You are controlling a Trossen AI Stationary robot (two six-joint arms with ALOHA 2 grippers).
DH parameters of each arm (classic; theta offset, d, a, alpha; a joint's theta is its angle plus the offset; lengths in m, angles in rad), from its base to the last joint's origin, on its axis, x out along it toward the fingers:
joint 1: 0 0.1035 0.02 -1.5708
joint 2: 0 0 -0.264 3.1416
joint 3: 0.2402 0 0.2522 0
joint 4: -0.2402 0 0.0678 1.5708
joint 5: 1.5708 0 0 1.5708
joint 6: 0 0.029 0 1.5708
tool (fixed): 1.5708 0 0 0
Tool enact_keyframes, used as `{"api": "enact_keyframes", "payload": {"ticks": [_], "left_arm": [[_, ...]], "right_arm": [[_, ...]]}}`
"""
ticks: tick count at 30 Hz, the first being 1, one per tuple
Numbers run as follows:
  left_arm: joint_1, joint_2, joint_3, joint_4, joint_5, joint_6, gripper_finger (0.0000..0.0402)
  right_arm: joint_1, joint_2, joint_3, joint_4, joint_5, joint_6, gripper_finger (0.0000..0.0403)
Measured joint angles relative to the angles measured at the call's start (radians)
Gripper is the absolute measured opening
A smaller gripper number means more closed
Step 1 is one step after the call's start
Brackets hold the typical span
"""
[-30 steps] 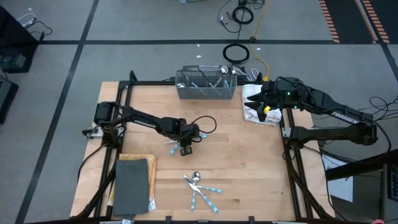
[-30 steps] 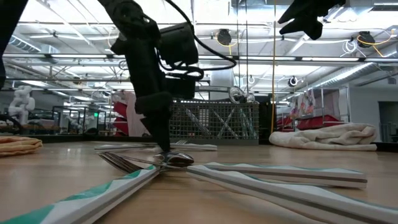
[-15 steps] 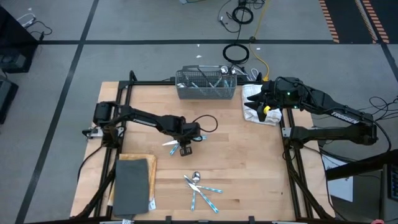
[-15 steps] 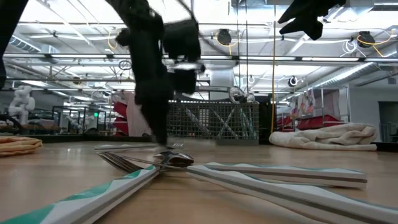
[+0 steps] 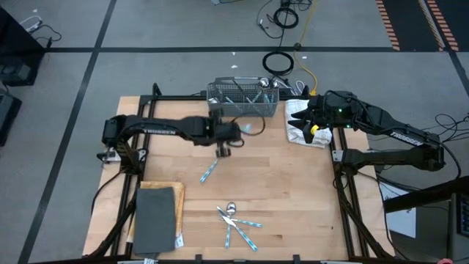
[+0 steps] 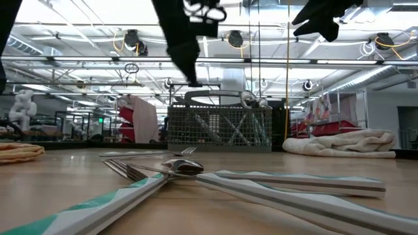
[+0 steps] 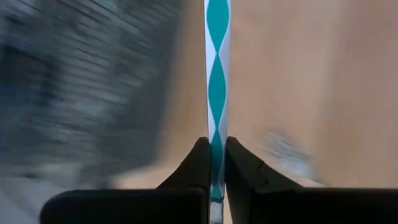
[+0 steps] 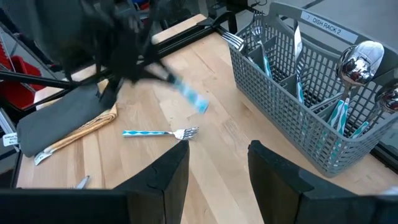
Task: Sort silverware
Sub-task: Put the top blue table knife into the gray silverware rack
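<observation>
Near the basket [image 5: 242, 99], left gripper [image 7: 215, 163] has jaws clamped on a blue-handled utensil [image 7: 217, 74], head hidden. Right gripper [image 8: 217, 165] over the towel [image 5: 302, 123], jaws apart.

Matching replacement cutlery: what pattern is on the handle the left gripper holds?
Teal-and-white wavy diamond pattern on the handle, clearest in the left wrist view.

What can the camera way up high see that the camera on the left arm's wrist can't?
Only the high view shows the whole table, the pile of silverware, and the right gripper over the white towel.

Only the left wrist view shows the teal-patterned handle pinched close up.

Both show the left gripper and bare wood.
</observation>
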Motion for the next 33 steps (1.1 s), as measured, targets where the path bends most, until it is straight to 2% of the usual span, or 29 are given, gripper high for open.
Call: {"api": "enact_keyframes", "payload": {"ticks": [4,7,9,12,19,21,23,28,31,33], "left_arm": [[0.053,-0.002,0.107,-0.007,-0.216,0.213,0.0022],[0.091,-0.002,0.186,-0.006,-0.388,0.421,0.0022],[0.119,-0.004,0.224,0.002,-0.466,0.575,0.0022],[0.164,-0.004,0.238,0.062,-0.52,0.817,0.0022],[0.25,0.035,0.238,0.294,-0.554,1.405,0.0022],[0.268,0.052,0.238,0.359,-0.538,1.575,0.0022],[0.284,0.063,0.238,0.405,-0.481,1.684,0.0022],[0.301,0.074,0.237,0.505,-0.268,1.909,0.0022],[0.303,0.074,0.237,0.571,-0.114,2.095,0.0022],[0.303,0.074,0.237,0.642,-0.047,2.198,0.0022]], "right_arm": [[0.0,0.0,0.0,0.0,0.0,0.0,0.0153],[0.0,0.0,0.0,0.0,0.0,-0.004,0.0153],[0.0,0.0,0.0,0.0,0.0,-0.01,0.0153],[0.0,0.0,0.0,0.0,0.0,-0.016,0.0153],[0.0,0.0,0.0,0.0,0.0,-0.02,0.0153],[0.0,0.0,0.0,0.0,0.0,-0.007,0.0153],[0.0,0.0,0.0,0.0,0.0,0.012,0.0153],[0.0,0.0,0.0,0.0,0.0,0.047,0.0153],[0.0,0.0,0.0,0.0,0.0,0.065,0.0153],[0.0,0.0,0.0,0.0,0.0,0.075,0.0153]]}}
